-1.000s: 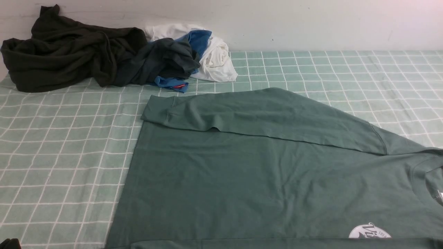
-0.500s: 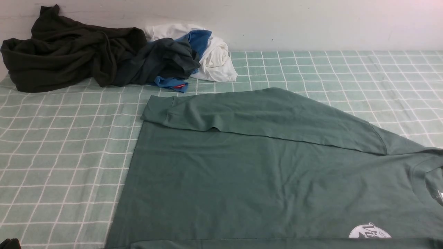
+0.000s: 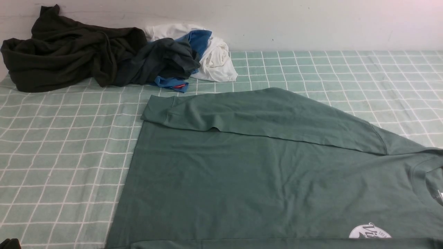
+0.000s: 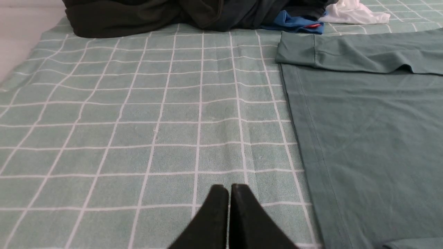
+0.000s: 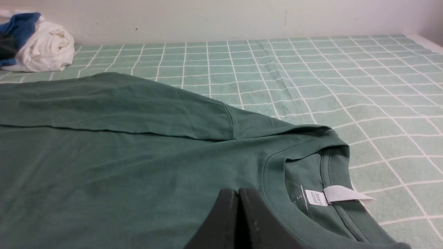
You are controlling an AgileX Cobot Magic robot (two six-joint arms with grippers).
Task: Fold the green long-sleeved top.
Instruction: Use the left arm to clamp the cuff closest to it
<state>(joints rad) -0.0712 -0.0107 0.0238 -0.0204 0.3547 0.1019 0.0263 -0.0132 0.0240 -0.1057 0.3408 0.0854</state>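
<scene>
The green long-sleeved top (image 3: 263,180) lies flat on the checked cloth, neck to the right, hem to the left. Its far sleeve (image 3: 249,114) is folded across the body, with the cuff (image 3: 157,109) at the hem end. The white chest logo (image 3: 369,231) shows at the front edge. In the left wrist view my left gripper (image 4: 229,188) is shut and empty over the cloth, just left of the hem (image 4: 311,148). In the right wrist view my right gripper (image 5: 238,192) is shut and empty above the chest, close to the ribbed neck (image 5: 277,193) with its white label (image 5: 341,193). Only a bit of my left gripper shows in the front view, at the bottom left corner.
A pile of other clothes sits at the back left by the wall: a very dark hooded garment (image 3: 65,52), a charcoal shirt (image 3: 162,58), blue fabric (image 3: 199,39) and a white piece (image 3: 218,58). The green-and-white checked cloth (image 3: 62,155) covers the table.
</scene>
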